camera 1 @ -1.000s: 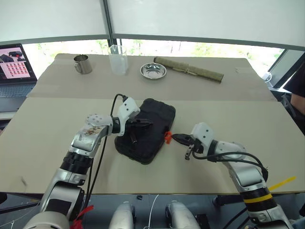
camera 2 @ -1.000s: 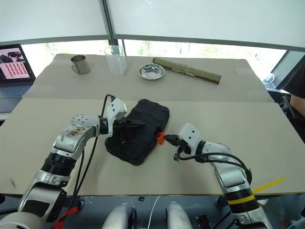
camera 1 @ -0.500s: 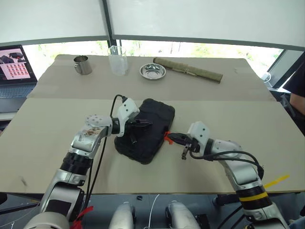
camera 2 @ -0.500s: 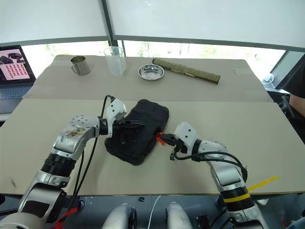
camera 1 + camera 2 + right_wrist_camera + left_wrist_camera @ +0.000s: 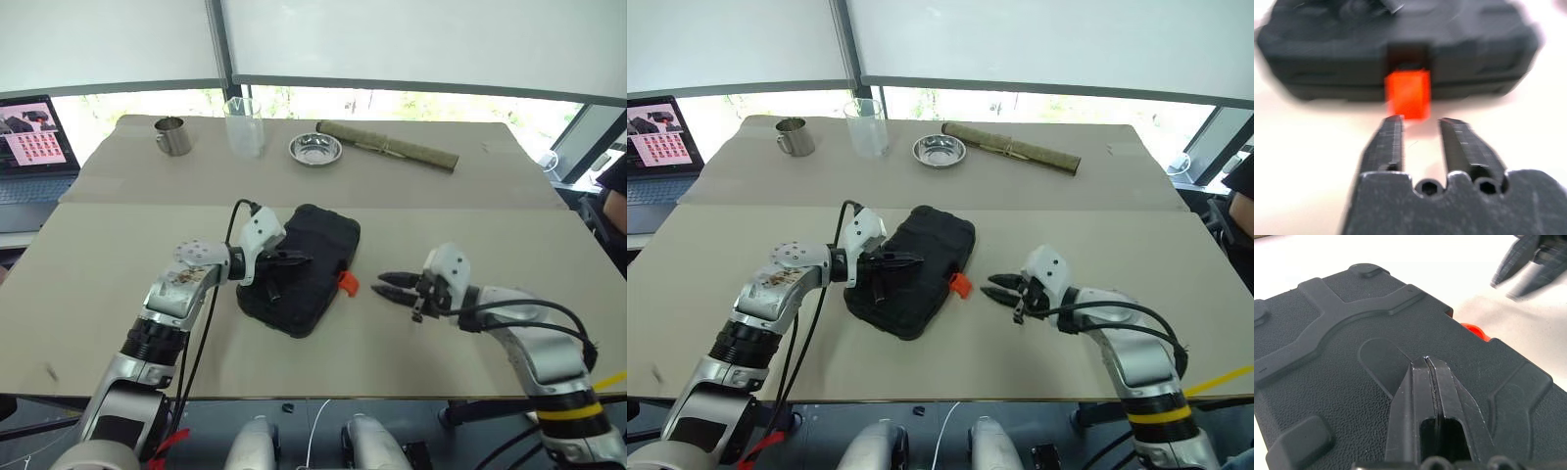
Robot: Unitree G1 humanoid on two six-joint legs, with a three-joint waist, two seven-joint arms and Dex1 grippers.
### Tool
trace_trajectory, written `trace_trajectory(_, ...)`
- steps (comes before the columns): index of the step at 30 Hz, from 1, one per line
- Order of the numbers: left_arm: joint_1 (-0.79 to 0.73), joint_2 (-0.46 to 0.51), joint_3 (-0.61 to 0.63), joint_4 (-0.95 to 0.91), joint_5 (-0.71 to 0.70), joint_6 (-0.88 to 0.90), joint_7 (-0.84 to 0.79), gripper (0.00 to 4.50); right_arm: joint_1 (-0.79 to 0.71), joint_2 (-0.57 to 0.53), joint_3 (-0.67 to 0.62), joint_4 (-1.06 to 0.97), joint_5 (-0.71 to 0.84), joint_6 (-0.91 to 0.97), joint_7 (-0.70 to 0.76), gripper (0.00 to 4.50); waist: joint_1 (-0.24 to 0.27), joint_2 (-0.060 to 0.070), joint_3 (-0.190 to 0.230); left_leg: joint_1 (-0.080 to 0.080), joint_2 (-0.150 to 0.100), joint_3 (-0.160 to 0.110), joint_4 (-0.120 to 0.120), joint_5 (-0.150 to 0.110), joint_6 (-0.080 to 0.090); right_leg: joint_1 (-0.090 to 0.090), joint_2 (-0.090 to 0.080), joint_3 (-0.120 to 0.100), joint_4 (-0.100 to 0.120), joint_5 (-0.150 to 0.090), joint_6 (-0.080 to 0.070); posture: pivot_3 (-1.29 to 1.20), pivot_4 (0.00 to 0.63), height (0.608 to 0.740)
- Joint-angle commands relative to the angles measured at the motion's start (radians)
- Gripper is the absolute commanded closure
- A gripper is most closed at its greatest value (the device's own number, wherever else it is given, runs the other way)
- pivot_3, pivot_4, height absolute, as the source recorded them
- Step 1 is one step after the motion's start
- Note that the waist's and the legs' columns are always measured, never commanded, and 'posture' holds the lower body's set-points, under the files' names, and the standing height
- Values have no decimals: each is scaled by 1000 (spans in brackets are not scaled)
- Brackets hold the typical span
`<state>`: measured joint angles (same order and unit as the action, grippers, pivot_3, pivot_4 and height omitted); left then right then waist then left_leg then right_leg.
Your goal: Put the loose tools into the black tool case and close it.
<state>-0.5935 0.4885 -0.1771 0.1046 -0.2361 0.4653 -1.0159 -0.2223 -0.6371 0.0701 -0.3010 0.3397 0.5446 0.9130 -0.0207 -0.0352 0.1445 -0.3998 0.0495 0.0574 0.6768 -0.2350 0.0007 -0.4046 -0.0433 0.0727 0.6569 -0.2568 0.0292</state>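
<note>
A: What is seen, taking the biggest things first?

B: A long table [image 5: 88, 284] covered in beige board is seen, with the black tool case [image 5: 304, 266] lying shut near its middle, set at a slant. Its orange latch [image 5: 348, 283] sticks out from the edge that faces the right gripper.

A: And along the far edge?

B: A rolled mat [image 5: 388, 145] is laid there, with a clear beaker [image 5: 243, 125], a steel bowl [image 5: 314, 149] and a metal mug [image 5: 173, 135] beside it. A laptop [image 5: 29, 147] is placed at the far left.

A: How are the grippers found?

B: The left gripper [image 5: 292, 260] is pressed flat on the case lid, its fingers closed together with nothing between them. The right gripper [image 5: 394, 286] is held just above the table, near the latch but apart from it; its fingers are parted and nothing is gripped
</note>
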Motion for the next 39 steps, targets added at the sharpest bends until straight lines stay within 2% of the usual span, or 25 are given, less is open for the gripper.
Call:
trace_trajectory(1,35,5,-28,29,12,36,-4,4500,-55,-3,45,-25,-32,21,-28,1324,2,0,0,0,0,0,0,0,0,0,0,0,0,0,0,0,150,740)
trace_trajectory(2,37,6,-30,28,12,36,-5,4500,-80,-3,67,-10,-51,21,-30,988,2,0,0,0,0,0,1,0,0,0,0,0,0,0,0,0,150,740)
trace_trajectory(10,50,4,-36,11,13,43,-6,4500,-221,19,153,118,-129,22,-49,988,6,0,0,-1,0,0,1,0,0,0,0,0,-1,0,0,0,150,740)
trace_trajectory(18,52,8,-28,6,13,48,-4,4500,-256,35,180,178,-145,2,-21,988,6,0,0,-1,0,0,0,0,0,0,0,0,-1,0,0,0,150,740)
trace_trajectory(25,56,6,-27,0,12,52,1,4500,-257,57,184,232,-162,-47,-10,3309,6,0,0,-1,0,0,0,0,0,0,0,0,-1,0,0,0,150,740)
trace_trajectory(39,65,17,-43,-4,16,87,-4,4500,-203,66,76,244,-91,-194,36,3335,6,0,0,-2,0,0,0,0,0,-1,0,-1,-2,0,1,0,150,740)
